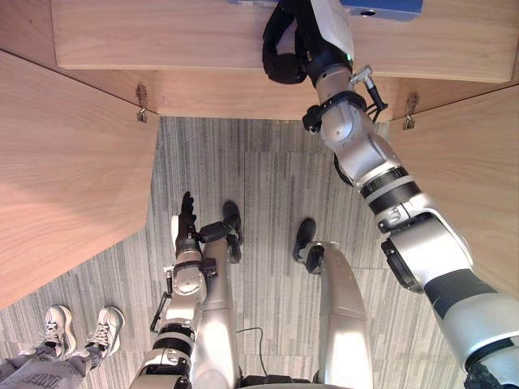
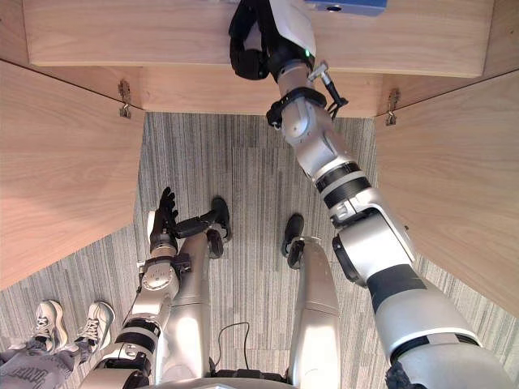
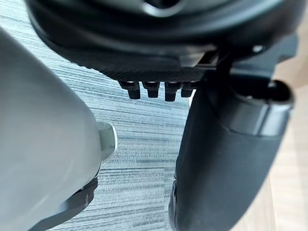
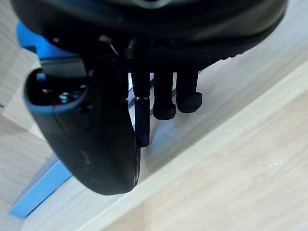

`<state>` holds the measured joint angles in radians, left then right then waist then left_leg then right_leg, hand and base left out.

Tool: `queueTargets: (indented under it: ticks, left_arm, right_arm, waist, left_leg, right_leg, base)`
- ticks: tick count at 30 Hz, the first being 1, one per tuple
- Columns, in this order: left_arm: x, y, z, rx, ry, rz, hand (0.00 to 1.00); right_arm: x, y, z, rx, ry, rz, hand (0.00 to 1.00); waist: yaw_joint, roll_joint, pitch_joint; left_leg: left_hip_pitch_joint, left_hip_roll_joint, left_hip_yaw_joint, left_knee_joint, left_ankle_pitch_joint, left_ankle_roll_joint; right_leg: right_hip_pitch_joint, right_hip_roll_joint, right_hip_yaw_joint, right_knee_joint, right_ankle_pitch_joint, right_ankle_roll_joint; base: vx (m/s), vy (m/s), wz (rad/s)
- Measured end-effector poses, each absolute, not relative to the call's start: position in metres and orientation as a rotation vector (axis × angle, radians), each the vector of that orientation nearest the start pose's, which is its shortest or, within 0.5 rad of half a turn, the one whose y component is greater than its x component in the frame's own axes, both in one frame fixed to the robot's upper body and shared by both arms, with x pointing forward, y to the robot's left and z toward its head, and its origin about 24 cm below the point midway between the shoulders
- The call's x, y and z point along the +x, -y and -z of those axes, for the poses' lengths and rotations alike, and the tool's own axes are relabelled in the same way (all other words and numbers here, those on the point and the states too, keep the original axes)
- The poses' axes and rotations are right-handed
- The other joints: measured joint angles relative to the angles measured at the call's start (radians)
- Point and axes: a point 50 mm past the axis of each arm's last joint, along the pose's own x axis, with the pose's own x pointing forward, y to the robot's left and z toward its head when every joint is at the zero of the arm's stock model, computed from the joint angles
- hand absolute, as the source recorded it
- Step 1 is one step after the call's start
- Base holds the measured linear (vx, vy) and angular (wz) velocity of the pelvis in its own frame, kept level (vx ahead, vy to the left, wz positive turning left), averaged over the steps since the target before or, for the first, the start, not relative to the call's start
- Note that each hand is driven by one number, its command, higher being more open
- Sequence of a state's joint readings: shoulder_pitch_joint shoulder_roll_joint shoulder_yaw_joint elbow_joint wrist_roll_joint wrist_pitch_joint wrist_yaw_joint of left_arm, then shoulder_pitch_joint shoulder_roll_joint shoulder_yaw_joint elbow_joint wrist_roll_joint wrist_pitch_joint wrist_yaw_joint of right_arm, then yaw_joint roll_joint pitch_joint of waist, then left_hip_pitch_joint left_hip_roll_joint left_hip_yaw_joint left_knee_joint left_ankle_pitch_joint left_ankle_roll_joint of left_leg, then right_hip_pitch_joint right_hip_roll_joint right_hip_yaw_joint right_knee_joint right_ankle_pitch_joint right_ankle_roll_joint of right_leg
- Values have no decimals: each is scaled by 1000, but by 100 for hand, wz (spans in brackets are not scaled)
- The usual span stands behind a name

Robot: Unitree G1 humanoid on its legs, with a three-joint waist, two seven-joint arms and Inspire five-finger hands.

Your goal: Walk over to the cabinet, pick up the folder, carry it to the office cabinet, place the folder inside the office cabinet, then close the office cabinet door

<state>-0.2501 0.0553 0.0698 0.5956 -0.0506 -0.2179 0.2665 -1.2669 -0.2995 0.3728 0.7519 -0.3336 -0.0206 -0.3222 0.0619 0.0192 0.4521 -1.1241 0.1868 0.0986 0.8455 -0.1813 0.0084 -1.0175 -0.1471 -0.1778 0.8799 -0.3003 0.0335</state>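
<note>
The right hand (image 1: 285, 57) is up on the shelf (image 1: 162, 36) of the office cabinet. The blue folder (image 1: 389, 8) lies flat just beyond it, on its far side and touching or nearly touching it. The folder's long axis runs along the shelf, crosswise to the reaching forearm. In the right wrist view blue shows on both sides of the thumb, so the folder passes behind it, but I cannot tell whether this hand grips the folder or merely rests against it. The far part of the folder is cut off and the hand covers its middle, so how deep it sits is hard to judge. The left hand (image 1: 186, 217) hangs low, well away from the shelf, fingers straight and holding nothing. The right is therefore the nearer hand to the folder. The open doors (image 1: 65, 162) stand out to either side of the right arm, and a person's shoes (image 1: 81, 328) show behind the left hand.
</note>
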Motion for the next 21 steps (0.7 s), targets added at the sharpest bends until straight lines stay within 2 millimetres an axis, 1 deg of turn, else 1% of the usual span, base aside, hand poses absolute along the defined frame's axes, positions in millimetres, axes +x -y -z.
queueTargets:
  ticks: [5,9,11,12,14,16,19,21]
  left_arm:
    - [289,-178,2,-2,-104,-308,100]
    - [290,-177,1,-23,-94,-312,100]
    - [290,-176,-1,-28,-89,-311,100]
    - [290,-176,-2,-37,-85,-312,100]
    - [291,-176,-3,-46,-83,-311,100]
    - [291,-176,-2,-46,-87,-307,100]
    - [291,-176,-2,-41,-93,-299,100]
    - [290,-176,-1,-40,-97,-298,100]
  right_arm:
    - [401,87,-317,-736,688,148,0]
    - [403,91,-327,-638,658,158,0]
    - [403,96,-330,-548,639,156,0]
    - [403,101,-335,-448,623,154,0]
    - [403,108,-339,-360,610,158,0]
    - [403,119,-343,-266,599,167,0]
    - [398,130,-353,-213,627,188,0]
    - [394,132,-358,-200,662,184,0]
  waist:
    - [0,1,0]
    - [4,1,0]
    - [6,1,0]
    - [7,1,0]
    - [8,1,0]
    - [7,1,0]
    - [3,1,0]
    - [-2,1,0]
  left_leg:
    - [-33,-18,-7,2,15,0]
    - [-38,-23,-10,5,19,3]
    - [-41,-26,-10,7,20,4]
    - [-45,-27,-10,12,20,5]
    - [-48,-26,-11,17,20,5]
    - [-48,-26,-11,27,21,6]
    - [-45,-25,-9,36,21,6]
    - [-36,-24,-3,39,21,6]
  right_leg:
    - [-35,-20,-6,25,-3,-2]
    - [-38,-26,-11,33,-3,-2]
    - [-41,-30,-10,39,-3,-2]
    - [-46,-31,-10,44,-3,-2]
    - [-49,-31,-9,49,-3,-2]
    - [-49,-34,-7,60,-3,-3]
    - [-49,-35,-2,67,-3,-3]
    - [-45,-35,5,73,-3,-3]
  base:
    - [-41,-15,11]
    - [-18,-10,6]
    - [-10,-10,3]
    - [0,0,0]
    - [0,0,0]
    - [-17,-11,0]
    - [-50,-24,-2]
    - [-61,-26,-4]
